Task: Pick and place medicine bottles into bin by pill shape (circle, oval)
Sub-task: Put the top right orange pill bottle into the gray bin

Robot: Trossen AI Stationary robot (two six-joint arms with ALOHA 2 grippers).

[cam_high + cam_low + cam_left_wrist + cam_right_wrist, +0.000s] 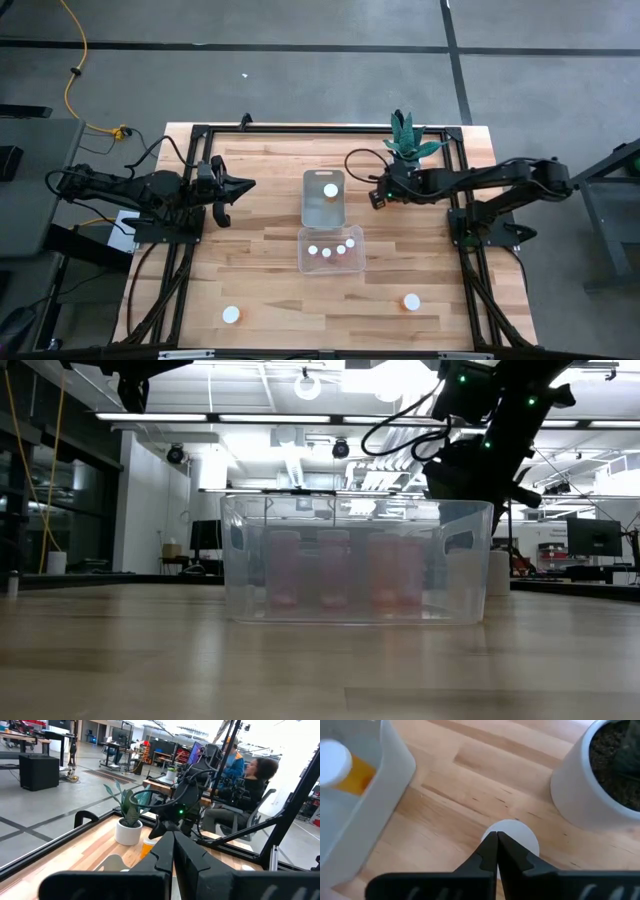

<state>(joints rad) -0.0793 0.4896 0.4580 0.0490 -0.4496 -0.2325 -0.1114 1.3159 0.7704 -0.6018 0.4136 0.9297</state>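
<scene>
**Three bottles left out on the counter, both end effectors pressed together**

From above, a grey bin and a clear one sit mid-counter. The far bin point(323, 199) holds one medicine bottle point(330, 190), its white cap showing near the bin's 12 o'clock end. The near bin point(331, 250), just at 6 o'clock of the first, holds four capped bottles point(327, 253) in a loose row. In the low view these show as orange-pink cylinders point(334, 570) standing upright behind the near bin's translucent wall.

Three more bottles stand loose on the wooden counter point(260, 270): one point(232, 315) toward 7 o'clock of the near bin, another point(411, 301) toward 4 o'clock, both well apart from the bins, and a third under the right end effector by the plant pot.

The right end effector point(377, 194) hangs at 3 o'clock of the far bin, near the white plant pot point(600, 780). Its wrist view shows the two dark fingers point(487, 855) pressed together, holding nothing, with a white round cap point(520, 837) on the wood just past their tips; the single bottle point(342, 767) lies inside the bin wall to one side.

The left end effector point(236, 186) waits at 9 o'clock of the far bin, well apart from it, its fingers point(165, 852) likewise pressed together. Beyond the counter a seated person point(245, 785) shows at a desk.
</scene>
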